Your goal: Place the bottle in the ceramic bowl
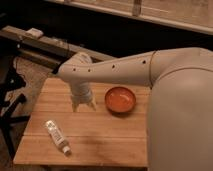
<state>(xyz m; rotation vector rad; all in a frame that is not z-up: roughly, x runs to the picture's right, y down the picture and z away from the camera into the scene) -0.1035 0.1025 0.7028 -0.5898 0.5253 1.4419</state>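
camera view: the bottle (57,136), slim and white with a printed label, lies flat on the wooden table (110,145), narrow cap toward the front edge. it's near the gripper (83,106), in front and to its left, not touching. the gripper hangs over the table, fingers spread, empty. the glossy orange-red ceramic bowl (120,99) sits just right of it.

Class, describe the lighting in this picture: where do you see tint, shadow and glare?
Camera view: dim, warm light tints the wooden table orange; the background falls nearly black; a soft sheen sits inside the bowl; a faint shadow lies beside the bottle; the pale end effector, hanging over the table beside the bowl, catches the light.
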